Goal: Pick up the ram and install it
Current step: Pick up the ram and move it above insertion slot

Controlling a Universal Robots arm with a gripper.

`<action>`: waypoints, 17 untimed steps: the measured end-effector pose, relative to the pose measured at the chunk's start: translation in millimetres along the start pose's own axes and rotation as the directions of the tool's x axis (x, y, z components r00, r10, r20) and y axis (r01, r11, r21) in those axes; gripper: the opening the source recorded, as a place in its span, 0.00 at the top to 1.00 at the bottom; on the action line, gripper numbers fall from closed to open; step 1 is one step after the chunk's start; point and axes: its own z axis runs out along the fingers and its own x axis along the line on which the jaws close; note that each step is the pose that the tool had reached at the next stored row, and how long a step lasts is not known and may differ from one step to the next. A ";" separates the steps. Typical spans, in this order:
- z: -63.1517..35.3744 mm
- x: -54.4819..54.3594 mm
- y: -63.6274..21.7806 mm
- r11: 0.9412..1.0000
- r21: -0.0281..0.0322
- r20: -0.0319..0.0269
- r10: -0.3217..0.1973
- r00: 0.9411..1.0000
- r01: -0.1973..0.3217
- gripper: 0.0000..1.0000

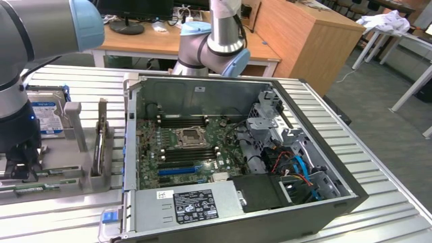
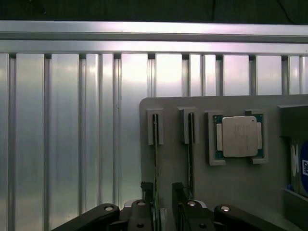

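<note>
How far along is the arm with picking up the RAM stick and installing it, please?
Done: only the approach; the hand hovers at the grey holder plate. In hand: its open fingers straddle one thin green RAM stick standing edge-up in its slot, not gripped or lifted. Left: grasp, lift, and seating in the green motherboard of the open black computer case.

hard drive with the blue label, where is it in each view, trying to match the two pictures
Exterior view: the hard drive stands upright at the exterior view's left, in the grey holder beside the open computer case.
Wrist view: a strip of the hard drive with its blue label shows at the picture's border, next to the processor chip.
Shared landmark: the grey holder, which carries the drive in both views.
</note>
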 end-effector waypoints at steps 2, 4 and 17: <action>0.0 0.6 0.1 1.000 0.000 0.000 0.000 1.000 0.000 0.70; 0.0 0.6 0.1 1.000 0.000 0.000 0.000 1.000 0.000 0.70; 21.5 1.3 -0.4 1.000 0.000 0.000 0.000 1.000 0.000 0.70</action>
